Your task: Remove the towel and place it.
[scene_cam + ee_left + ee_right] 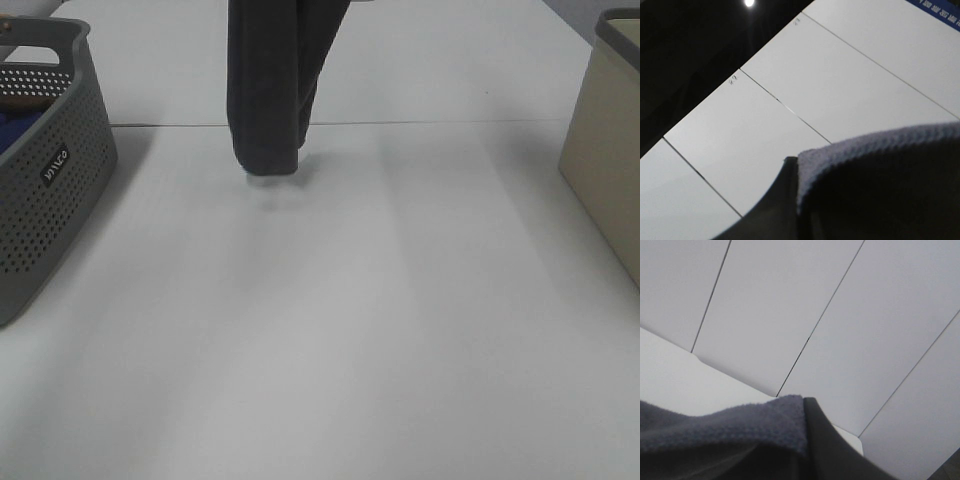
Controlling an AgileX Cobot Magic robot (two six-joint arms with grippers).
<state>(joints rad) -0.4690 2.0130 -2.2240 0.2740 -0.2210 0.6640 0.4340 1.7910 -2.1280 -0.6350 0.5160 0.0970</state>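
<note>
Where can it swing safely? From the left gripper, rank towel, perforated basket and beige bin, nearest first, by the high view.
1. towel: held by the left gripper, hanging top centre.
2. perforated basket: far left.
3. beige bin: far right.
Gripper is off-frame there; judged from the towel.
</note>
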